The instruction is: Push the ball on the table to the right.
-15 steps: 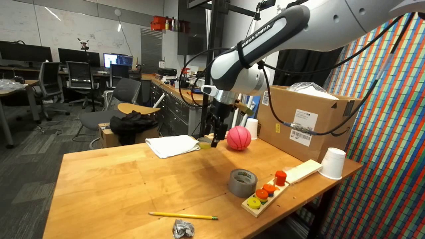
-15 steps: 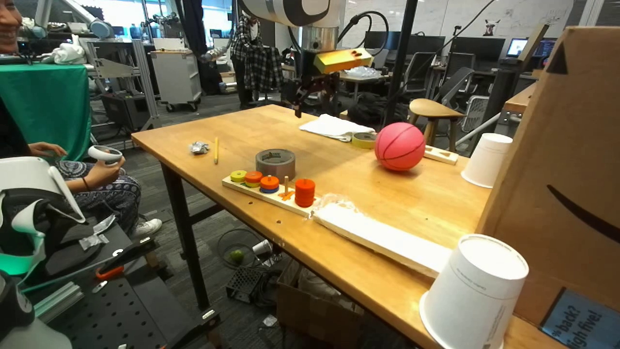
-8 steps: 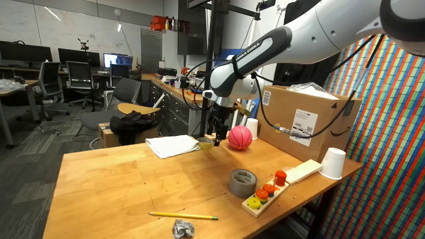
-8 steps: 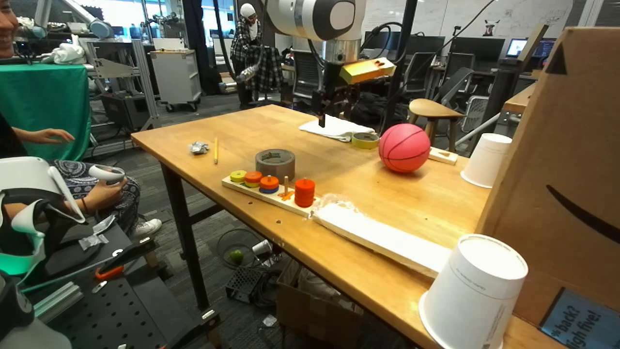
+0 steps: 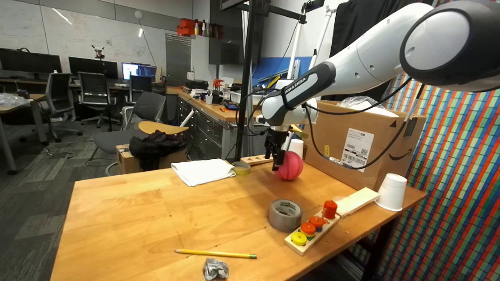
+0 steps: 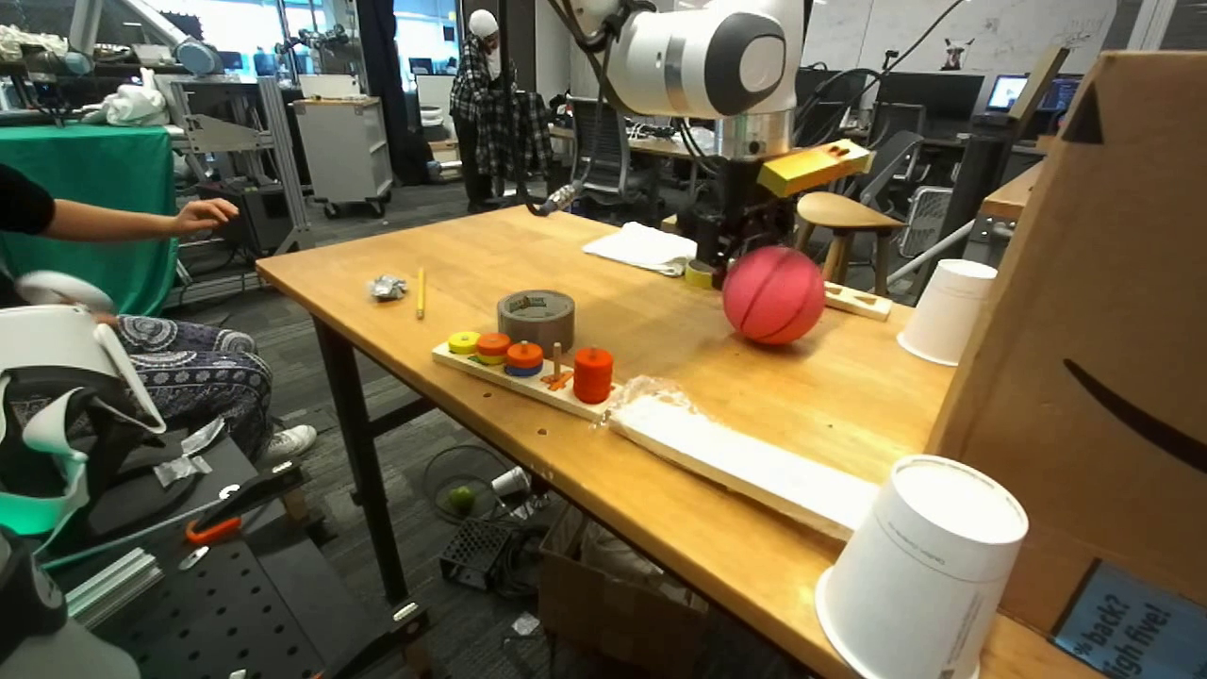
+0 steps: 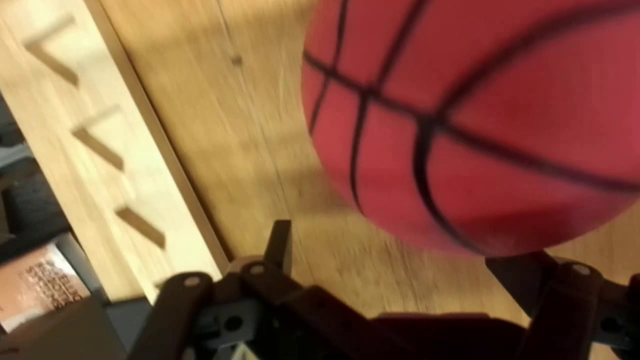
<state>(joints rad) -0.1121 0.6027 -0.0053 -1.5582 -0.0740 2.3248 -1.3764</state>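
Note:
The ball (image 5: 293,167), pink-red with black basketball lines, sits on the wooden table (image 5: 129,218) near its far side. It also shows in an exterior view (image 6: 775,297) and large in the wrist view (image 7: 465,125). My gripper (image 5: 277,167) is low beside the ball and also shows in an exterior view (image 6: 724,269), partly behind the ball. In the wrist view the gripper (image 7: 395,245) is open, its fingers wide apart with bare table between them. The right finger there meets the ball's lower edge and seems to touch it. Nothing is held.
A slotted wooden board (image 7: 100,135) and a yellow tape roll (image 5: 242,169) lie near the gripper. A white cup (image 6: 946,311) and large cardboard box (image 5: 363,144) stand past the ball. A duct tape roll (image 5: 285,215) and stacking toy (image 5: 312,230) lie nearer the front.
My gripper has moved across and down to the ball. The ball has shifted: first slightly away from the gripper side, then a little toward the table's front. The gripper now overlaps it in view.

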